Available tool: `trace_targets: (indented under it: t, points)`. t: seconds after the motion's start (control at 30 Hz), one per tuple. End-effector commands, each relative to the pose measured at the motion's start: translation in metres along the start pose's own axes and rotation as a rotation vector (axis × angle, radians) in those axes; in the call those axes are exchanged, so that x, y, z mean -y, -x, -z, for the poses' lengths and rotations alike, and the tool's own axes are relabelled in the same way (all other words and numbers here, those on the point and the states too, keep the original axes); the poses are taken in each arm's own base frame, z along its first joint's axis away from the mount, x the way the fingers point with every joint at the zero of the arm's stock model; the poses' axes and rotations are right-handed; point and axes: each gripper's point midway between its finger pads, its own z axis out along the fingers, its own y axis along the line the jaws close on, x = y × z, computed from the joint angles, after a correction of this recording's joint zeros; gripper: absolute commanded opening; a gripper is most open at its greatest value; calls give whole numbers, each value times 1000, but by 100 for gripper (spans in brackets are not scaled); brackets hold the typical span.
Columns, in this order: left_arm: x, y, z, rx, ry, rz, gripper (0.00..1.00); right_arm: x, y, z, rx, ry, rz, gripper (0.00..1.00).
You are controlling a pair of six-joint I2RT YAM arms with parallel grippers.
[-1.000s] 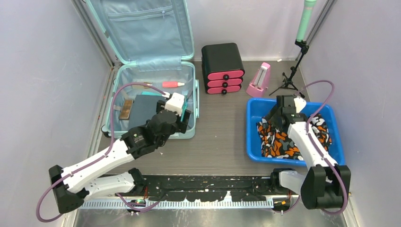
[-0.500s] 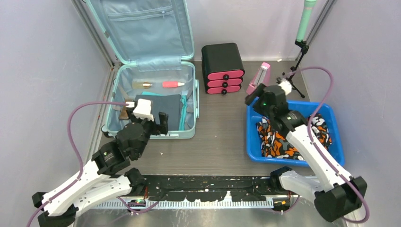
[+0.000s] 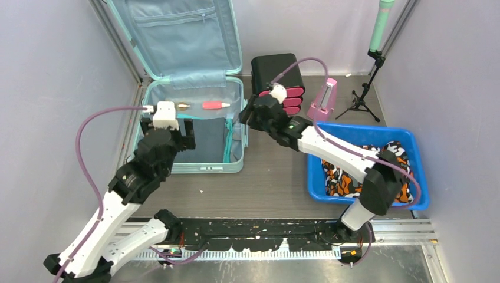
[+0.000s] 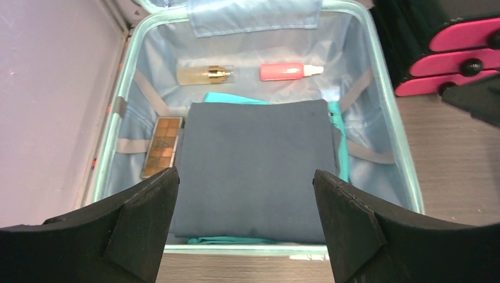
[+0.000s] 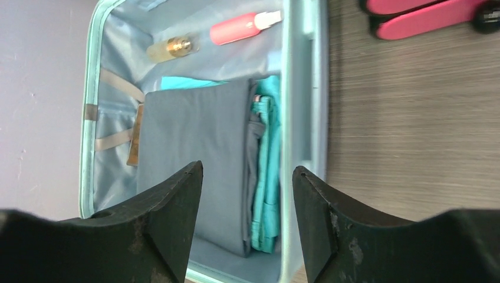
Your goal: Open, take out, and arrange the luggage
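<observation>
The pale mint luggage (image 3: pixel 194 168) lies open at the back left, its lid (image 3: pixel 177 35) standing up against the wall. Inside lie a folded grey-blue cloth (image 4: pixel 253 165) on a teal cloth (image 4: pixel 339 135), a pink bottle (image 4: pixel 286 71), a gold-capped bottle (image 4: pixel 203 74) and a brown palette (image 4: pixel 162 146). My left gripper (image 3: pixel 177 138) hovers open above the cloth's near part, holding nothing (image 4: pixel 244 180). My right gripper (image 3: pixel 246 115) hangs open over the luggage's right rim (image 5: pixel 302 118). Between its fingertips (image 5: pixel 247 171) show the teal cloth's edge and the rim.
A black drawer box with pink drawers (image 3: pixel 277 73) stands right behind the right wrist. A pink wedge-shaped thing (image 3: pixel 323 100) and a small tripod stand (image 3: pixel 362 97) are at the back right. A blue tub (image 3: pixel 354 132) holds a patterned orange cloth (image 3: pixel 342 174).
The right arm has swung left from the blue tub to the luggage's right rim. The left gripper has shifted left and back over the luggage's left part.
</observation>
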Motion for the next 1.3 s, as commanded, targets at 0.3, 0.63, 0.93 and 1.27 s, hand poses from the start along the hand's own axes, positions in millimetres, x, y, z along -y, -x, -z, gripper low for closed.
trace_targets:
  t: [0.3, 0.63, 0.93, 1.27]
  points:
    - [-72, -10, -89, -180, -43, 633, 81, -77, -31, -65, -26, 59, 60, 54]
    - [-119, -48, -128, -258, 84, 640, 81, -64, -83, -93, -112, -37, 180, 56]
    - [-123, -85, -140, -332, 111, 618, 82, -47, -110, -103, -164, -88, 202, 58]
    - [-127, -108, -150, -425, 130, 616, 85, -45, -131, -110, -210, -85, 221, 58]
